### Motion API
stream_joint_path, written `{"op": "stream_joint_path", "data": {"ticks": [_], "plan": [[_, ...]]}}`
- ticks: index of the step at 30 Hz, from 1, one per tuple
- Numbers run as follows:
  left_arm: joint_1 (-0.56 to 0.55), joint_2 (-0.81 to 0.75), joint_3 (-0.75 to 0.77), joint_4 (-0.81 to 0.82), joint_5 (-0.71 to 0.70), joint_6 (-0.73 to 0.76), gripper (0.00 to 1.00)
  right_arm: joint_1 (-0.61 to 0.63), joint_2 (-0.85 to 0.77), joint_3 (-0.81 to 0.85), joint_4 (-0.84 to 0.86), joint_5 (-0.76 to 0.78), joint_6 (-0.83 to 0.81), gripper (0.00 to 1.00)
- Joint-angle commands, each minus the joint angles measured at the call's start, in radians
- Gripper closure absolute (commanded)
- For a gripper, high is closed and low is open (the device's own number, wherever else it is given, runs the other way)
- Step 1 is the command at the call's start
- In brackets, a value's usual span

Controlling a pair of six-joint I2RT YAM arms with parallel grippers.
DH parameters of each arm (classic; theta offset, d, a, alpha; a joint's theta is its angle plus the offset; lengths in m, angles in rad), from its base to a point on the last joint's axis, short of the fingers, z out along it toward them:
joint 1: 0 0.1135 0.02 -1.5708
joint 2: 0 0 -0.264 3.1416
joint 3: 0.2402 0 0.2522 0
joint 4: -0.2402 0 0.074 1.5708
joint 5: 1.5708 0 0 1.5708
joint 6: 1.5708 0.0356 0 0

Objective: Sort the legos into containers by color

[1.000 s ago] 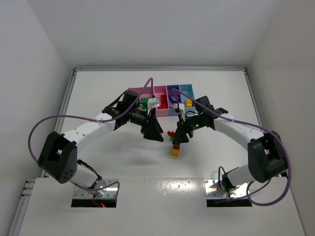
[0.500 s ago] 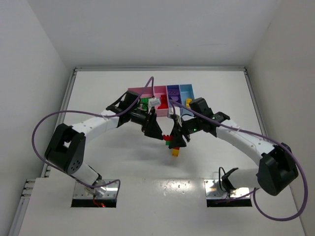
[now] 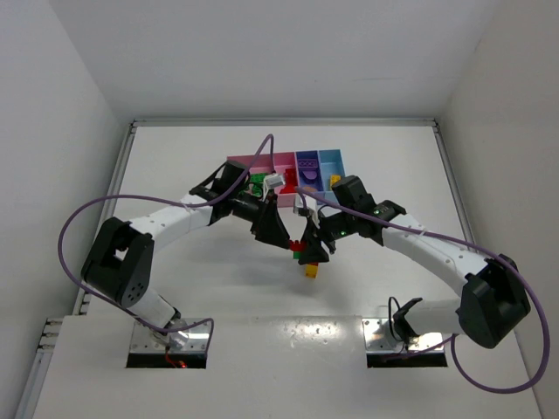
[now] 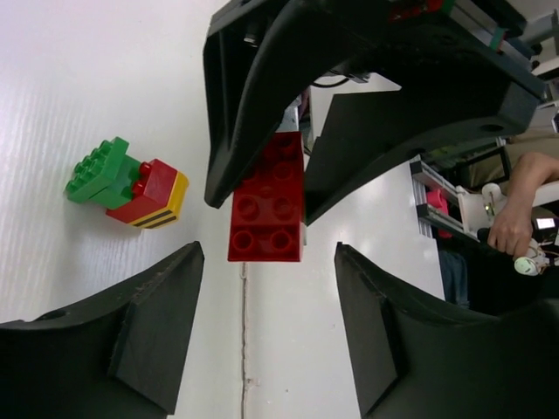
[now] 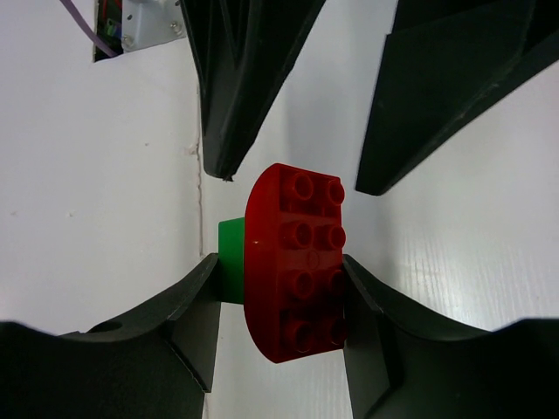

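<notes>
Your right gripper (image 5: pixel 279 271) is pinching the red brick (image 5: pixel 297 236) across its long sides, one black finger against its studded side and the other against the green at its flank. The brick is glossy hard plastic with two rows of round studs. A flat green edge shows at its flank, and you cannot tell whether that is joined to it. Your left gripper (image 4: pixel 268 262) stands spread, its matte black wedge-shaped fingers either side of the brick's free end with a gap on each side. The held brick hangs on the near side of the containers (image 3: pixel 281 158), in front of the narrow pink and purple-blue bins and clear of the row. Nearer again from the containers, a clump (image 4: pixel 127 185) of green, red and yellow bricks lies on the table (image 3: pixel 192 279). The containers are shallow, thin-walled and rectangular, with green, red and yellow pieces inside. The table is white with a fine linear grain and a thin seam; plain white walls (image 3: pixel 70 105) close it in beyond the containers and at both sides
</notes>
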Motion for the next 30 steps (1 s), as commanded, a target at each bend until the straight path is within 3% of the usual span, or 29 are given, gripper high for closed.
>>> {"op": "stream_joint_path", "data": {"ticks": [1,12,23,30], "plan": [[0.008,0.011,0.035,0.031,0.076,0.010,0.34,0.008,-0.015,0.022,0.037,0.006,-0.016,1.00],[-0.001,0.030,0.044,0.031,0.085,-0.001,0.37,0.008,0.005,0.050,0.046,-0.001,0.004,1.00],[-0.010,0.057,0.054,0.031,0.105,-0.001,0.48,0.042,0.025,0.061,0.046,0.029,-0.006,1.00],[-0.019,0.076,0.054,0.031,0.134,-0.010,0.48,0.042,0.025,0.070,0.046,0.038,-0.006,1.00]]}}
